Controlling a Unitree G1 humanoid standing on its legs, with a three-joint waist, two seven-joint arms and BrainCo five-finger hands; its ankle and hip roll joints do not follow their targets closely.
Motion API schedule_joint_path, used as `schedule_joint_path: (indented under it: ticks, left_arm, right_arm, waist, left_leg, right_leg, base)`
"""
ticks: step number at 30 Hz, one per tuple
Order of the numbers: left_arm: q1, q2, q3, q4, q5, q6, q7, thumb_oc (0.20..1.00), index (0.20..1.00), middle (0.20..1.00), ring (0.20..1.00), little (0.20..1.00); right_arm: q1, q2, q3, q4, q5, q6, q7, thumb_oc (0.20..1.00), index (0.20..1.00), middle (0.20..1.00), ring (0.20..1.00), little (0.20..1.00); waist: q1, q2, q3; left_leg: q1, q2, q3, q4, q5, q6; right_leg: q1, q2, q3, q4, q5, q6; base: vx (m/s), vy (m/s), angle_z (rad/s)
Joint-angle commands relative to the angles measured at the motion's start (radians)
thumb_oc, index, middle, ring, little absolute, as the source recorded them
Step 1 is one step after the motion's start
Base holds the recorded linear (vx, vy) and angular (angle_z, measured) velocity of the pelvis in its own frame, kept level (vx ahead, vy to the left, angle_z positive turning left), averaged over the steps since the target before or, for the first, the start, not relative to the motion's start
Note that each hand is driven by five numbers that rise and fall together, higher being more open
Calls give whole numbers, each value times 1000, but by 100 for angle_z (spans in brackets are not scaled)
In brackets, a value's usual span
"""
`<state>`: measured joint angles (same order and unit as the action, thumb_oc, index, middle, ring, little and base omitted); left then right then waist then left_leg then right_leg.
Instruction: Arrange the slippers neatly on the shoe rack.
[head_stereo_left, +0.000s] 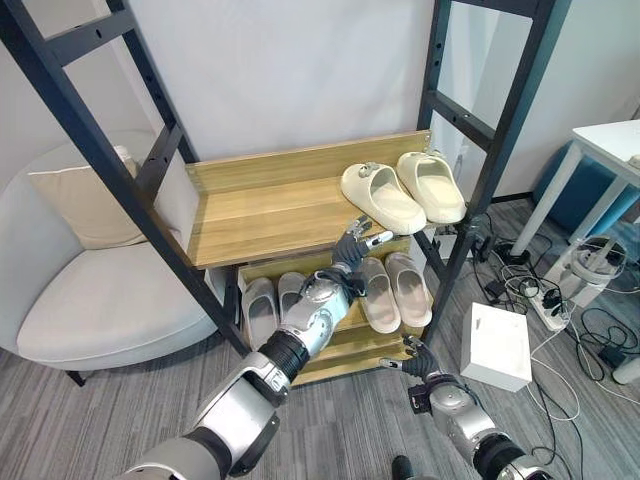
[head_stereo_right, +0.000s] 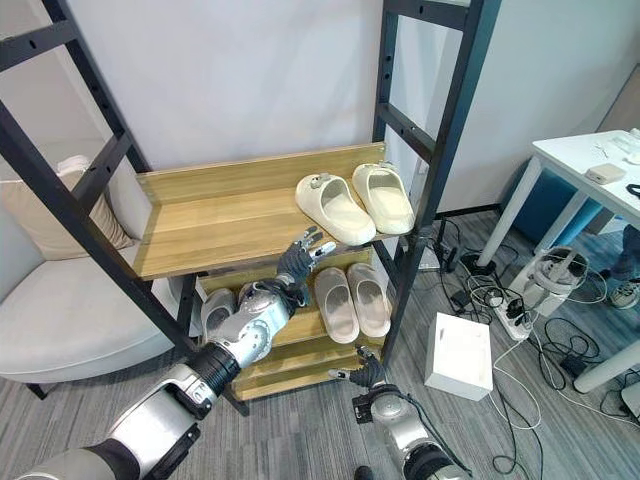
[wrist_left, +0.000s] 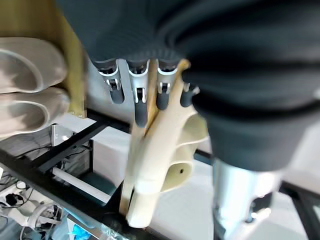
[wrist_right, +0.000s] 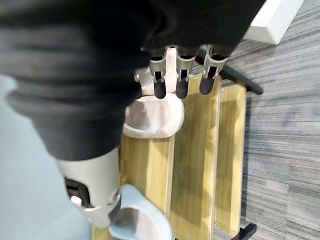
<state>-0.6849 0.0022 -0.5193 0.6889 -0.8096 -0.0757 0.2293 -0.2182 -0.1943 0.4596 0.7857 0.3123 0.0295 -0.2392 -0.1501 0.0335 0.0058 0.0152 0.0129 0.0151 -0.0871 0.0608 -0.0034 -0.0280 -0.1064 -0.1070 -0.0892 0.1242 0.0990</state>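
The shoe rack (head_stereo_left: 260, 205) has wooden shelves in a black frame. A cream pair of slippers (head_stereo_left: 383, 197) lies side by side at the right end of the upper shelf, toes away from me. On the shelf below lie a grey pair (head_stereo_left: 258, 310) at the left and a pale beige pair (head_stereo_left: 380, 293) at the right. My left hand (head_stereo_left: 350, 255) is raised at the upper shelf's front edge, just below the cream pair, open and holding nothing. My right hand (head_stereo_left: 422, 363) hangs low by the bottom shelf's right front corner, open and empty; its fingers (wrist_right: 180, 75) point at a beige slipper (wrist_right: 152, 117).
A pale armchair (head_stereo_left: 100, 290) with a cushion stands left of the rack. On the floor to the right are a white box (head_stereo_left: 495, 345), a power strip with tangled cables (head_stereo_left: 550, 300) and a white table (head_stereo_left: 610, 140).
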Motion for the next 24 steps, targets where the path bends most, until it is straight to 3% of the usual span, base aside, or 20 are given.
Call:
schedule_joint_path:
  ticks: [1,10,14,21,24]
  left_arm:
    - [-183,-38,19,161,-7,-40,20,1000,1000,1000,1000,1000]
    - [-287,35,25,237,151,-44,44,1000,1000,1000,1000,1000]
    - [-315,127,10,190,236,-46,41,1000,1000,1000,1000,1000]
    - [-339,197,-20,144,312,-44,23,1000,1000,1000,1000,1000]
    - [-331,250,-15,39,367,-62,50,1000,1000,1000,1000,1000]
  right_arm:
    - [-109,41,-13,52,27,-37,-18,1000,1000,1000,1000,1000]
    - [-36,2,-20,42,20,-73,-6,1000,1000,1000,1000,1000]
    - [50,-38,-37,-22,6,-91,22,1000,1000,1000,1000,1000]
    - [116,-49,-54,-57,-20,-95,47,1000,1000,1000,1000,1000]
    - [135,-48,-74,-75,-19,-104,50,1000,1000,1000,1000,1000]
  waist:
    - [2,-10,42]
    - [-12,-4,32]
    - [-7,-7,33]
    - [-1,-5,33]
    - [13,-9,38]
  left_leg:
    - [46,-32,-26,0,-184,40]
    - [47,-30,-16,0,-185,39]
    - [43,-33,-29,0,-182,38]
    - [39,-36,-38,0,-182,42]
    - [37,-38,-48,0,-179,43]
  right_leg:
    - [73,23,-27,2,-206,-4]
    - [70,24,-21,2,-204,-1]
    - [72,21,-36,2,-203,1]
    - [71,19,-42,2,-200,6]
    - [74,17,-55,2,-202,5]
  base:
    - [0,0,0]
    - [2,-1,-7]
    - [-3,2,1]
    - [-16,14,9]
    - [-5,1,1]
